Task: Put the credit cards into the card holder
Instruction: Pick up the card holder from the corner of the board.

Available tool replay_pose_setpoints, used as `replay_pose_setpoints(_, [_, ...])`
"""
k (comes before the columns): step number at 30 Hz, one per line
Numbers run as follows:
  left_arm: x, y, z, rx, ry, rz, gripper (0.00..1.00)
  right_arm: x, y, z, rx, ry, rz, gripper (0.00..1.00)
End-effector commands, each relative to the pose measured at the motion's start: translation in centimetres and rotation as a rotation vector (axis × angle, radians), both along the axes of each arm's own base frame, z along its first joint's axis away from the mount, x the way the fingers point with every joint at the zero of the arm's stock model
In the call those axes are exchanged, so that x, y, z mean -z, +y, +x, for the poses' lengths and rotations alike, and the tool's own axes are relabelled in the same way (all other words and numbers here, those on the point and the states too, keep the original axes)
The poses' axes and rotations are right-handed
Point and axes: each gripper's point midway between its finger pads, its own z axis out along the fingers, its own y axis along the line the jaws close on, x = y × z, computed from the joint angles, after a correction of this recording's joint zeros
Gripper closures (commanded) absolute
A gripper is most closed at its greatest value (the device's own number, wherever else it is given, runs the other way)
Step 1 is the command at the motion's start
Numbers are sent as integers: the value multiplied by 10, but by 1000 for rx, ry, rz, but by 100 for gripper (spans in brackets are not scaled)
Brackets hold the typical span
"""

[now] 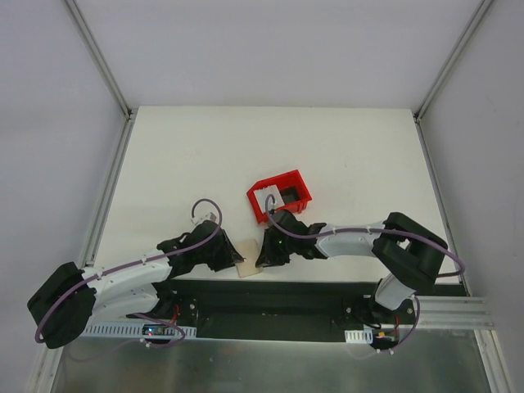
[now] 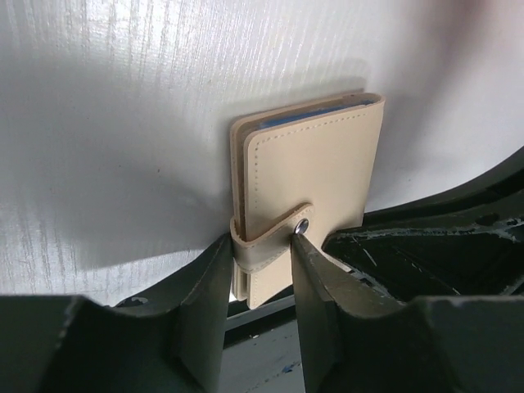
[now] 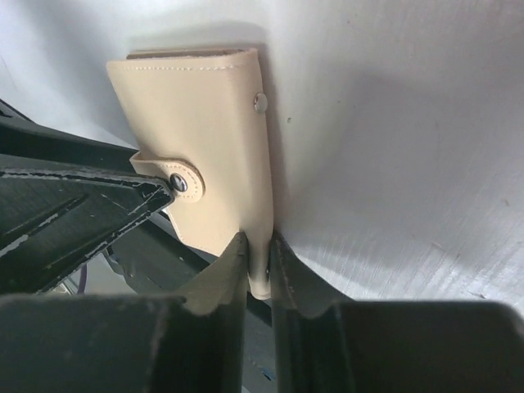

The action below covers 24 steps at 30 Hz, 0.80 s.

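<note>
The left gripper [image 2: 260,246] is part-open around the snapped-shut holder [image 2: 315,180] at its strap end, nearer the arm bases than the bin [image 1: 296,182] and slightly to its left. The right gripper [image 3: 258,243], narrow, pinches another edge of the holder. A whitish card [image 1: 267,199] lies in the bin.

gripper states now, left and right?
Left gripper: part-open around the card holder, at its snap strap.
Right gripper: shut on the card holder's edge.
</note>
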Motion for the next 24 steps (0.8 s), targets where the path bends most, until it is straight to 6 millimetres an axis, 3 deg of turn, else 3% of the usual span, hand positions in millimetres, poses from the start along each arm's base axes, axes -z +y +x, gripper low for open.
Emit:
replay_pose_setpoints(1, [2, -5, -4, 8, 9, -12, 66, -5, 13, 5, -36, -47, 18, 92])
replay_pose_setpoints(3, [-1, -5, -3, 17, -11, -15, 60, -13, 13, 10, -67, -89, 28, 99])
replay_pose_setpoints(8, [-21, 6, 12, 84, -165, 66, 25, -34, -6, 14, -255, -174, 22, 99])
replay_pose_setpoints(11, [-47, 13, 28, 133, -295, 119, 7, -54, -19, 9, -453, -248, 61, 99])
replay_pose_setpoints(14, [-73, 18, 48, 189, -416, 109, 4, -75, -31, 1, -673, -333, 81, 99])
replay_pose_setpoints(19, [-110, 17, 72, 295, -550, -79, 4, -90, -50, 4, -908, -434, 49, 100])
replay_pose_setpoints(24, [-139, -15, 61, 560, -600, -310, 7, -109, -57, 5, -1061, -498, 88, 100])
